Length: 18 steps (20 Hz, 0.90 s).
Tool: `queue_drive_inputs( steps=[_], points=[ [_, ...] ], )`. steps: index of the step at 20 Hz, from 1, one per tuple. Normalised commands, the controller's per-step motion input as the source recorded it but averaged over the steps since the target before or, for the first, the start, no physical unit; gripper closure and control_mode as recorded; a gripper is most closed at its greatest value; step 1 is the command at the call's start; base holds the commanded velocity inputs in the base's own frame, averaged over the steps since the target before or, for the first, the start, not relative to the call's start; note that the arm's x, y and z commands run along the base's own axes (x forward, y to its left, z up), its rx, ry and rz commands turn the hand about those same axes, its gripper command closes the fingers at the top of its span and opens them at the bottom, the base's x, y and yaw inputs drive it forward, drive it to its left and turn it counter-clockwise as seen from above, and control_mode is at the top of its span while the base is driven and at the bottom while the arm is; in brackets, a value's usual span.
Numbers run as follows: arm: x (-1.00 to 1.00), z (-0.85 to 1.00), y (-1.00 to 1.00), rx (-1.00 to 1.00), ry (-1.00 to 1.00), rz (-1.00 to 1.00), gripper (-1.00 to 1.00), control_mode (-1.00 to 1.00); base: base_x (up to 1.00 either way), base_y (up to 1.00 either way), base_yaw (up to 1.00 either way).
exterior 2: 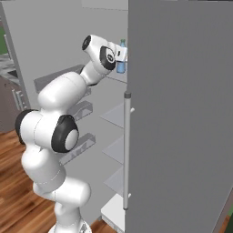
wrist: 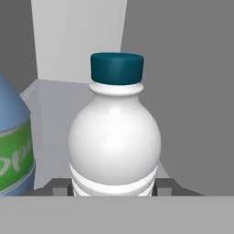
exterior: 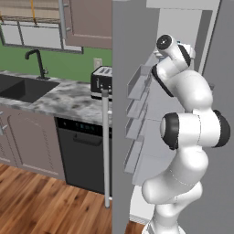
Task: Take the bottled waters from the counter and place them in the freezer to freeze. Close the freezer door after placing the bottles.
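Note:
In the hand view a whitish bottled water [wrist: 114,141] with a dark teal cap stands upright between my fingertips, and my gripper [wrist: 114,188] is shut on its lower body. Just to its left is the blue-tinted bottle [wrist: 11,151] with a green label. Both are inside the white freezer [exterior 2: 113,116], at the level of an upper shelf; the right base view shows the blue bottle [exterior 2: 121,66] there beside my gripper [exterior 2: 122,53]. The freezer door [exterior: 125,50] stands open to the left, with its inner bins [exterior: 137,87] facing the arm. The counter [exterior: 68,98] lies further left.
The closed right fridge door [exterior 2: 182,113] with its bar handle [exterior 2: 127,150] is close to the right of the arm. On the counter are a black sink [exterior: 23,89] and a toaster [exterior: 101,82], with a black dishwasher [exterior: 84,151] below. Lower freezer shelves are bare.

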Motion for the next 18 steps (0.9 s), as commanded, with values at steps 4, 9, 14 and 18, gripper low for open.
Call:
queue_drive_inputs(
  steps=[4, 9, 14, 18],
  points=[
    [0.0, 0.0, 0.0, 0.0, 0.0, 0.0, -1.0, -1.0, 0.0, 0.0, 0.0],
    [-0.02, 0.0, 0.0, 0.0, 0.0, 0.0, -1.0, -1.0, 0.0, 0.0, 0.0],
    [-0.26, 0.0, 0.07, 0.0, -0.02, 0.0, -1.0, -1.0, 0.0, 0.0, 0.0],
    [-0.48, 0.0, 0.12, -0.01, -0.07, 0.0, -1.0, -1.0, 0.0, 0.0, 0.0]
  ],
)
